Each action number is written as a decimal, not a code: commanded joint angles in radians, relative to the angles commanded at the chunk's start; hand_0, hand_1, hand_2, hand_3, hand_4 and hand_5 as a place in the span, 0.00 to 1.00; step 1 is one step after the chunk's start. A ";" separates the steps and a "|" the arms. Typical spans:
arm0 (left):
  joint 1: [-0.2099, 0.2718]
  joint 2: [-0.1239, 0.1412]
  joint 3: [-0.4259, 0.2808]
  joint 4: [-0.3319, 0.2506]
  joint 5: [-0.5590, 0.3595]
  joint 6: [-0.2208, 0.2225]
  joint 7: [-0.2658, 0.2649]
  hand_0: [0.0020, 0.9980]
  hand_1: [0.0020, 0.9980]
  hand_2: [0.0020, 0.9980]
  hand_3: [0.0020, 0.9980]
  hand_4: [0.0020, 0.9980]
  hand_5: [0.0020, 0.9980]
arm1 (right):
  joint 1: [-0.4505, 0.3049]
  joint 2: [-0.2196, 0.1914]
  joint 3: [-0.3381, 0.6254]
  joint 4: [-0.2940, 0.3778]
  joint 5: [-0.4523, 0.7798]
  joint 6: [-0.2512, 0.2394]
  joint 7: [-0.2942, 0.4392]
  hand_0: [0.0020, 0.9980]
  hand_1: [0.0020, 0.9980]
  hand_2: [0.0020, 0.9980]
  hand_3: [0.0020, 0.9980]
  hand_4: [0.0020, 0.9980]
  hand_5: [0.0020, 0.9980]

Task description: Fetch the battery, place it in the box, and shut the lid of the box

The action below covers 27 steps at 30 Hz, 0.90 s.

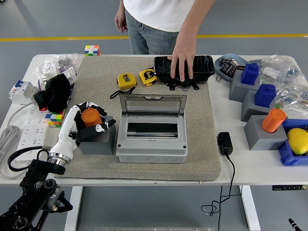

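White table (250,166), seen from above, carrying a grey felt mat (202,144) over its middle.

Box (152,134): grey plastic enclosure on the mat's near half, its clear hinged lid (152,104) standing upright at the back, the interior open to view.

Grey block (97,138): on the mat just left of the box, touching or nearly touching its side; an orange cylinder (91,116), apparently the battery, stands upright in its top.

Left hand (89,120): white and black, entering from the lower left corner on a black arm. Its fingers curl around the orange cylinder, thumb on the near side and the others at the far side; a firm grip cannot be confirmed.

Right hand: only a fingertip seen, at the lower right corner.

Person: standing at the far side, white shirt and jeans. One hand (183,60) lies flat, fingers spread, on a black tray (206,67) at the mat's far edge. The other hand (119,20) hangs at the person's side, away from the table.

Two yellow tape measures (127,80), side by side on the mat, left of the tray.

Right of the mat: grey blocks bearing blue pieces (250,73) and a second orange cylinder (273,120); a yellow fruit-shaped item (298,140) in a blue bin; a black power adapter (224,143) with its cable trailing over the near edge.

Left of the mat: a black cloth bundle (55,91), a colourful cube (55,118), a white power strip (30,132). A second cube (92,50) sits at the far edge.
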<state>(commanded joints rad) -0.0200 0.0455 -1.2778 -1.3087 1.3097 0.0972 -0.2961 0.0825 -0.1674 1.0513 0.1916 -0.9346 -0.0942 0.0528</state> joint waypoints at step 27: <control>-0.006 0.001 0.016 -0.002 0.016 0.085 -0.004 0.06 0.06 0.12 0.10 1.00 0.00 | 0.002 -0.002 0.019 0.000 -0.009 -0.001 0.001 0.83 0.82 0.78 0.82 1.00 1.00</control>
<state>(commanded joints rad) -0.0263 0.0460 -1.2623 -1.3110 1.3257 0.1817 -0.2998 0.0846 -0.1692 1.0706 0.1915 -0.9439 -0.0953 0.0535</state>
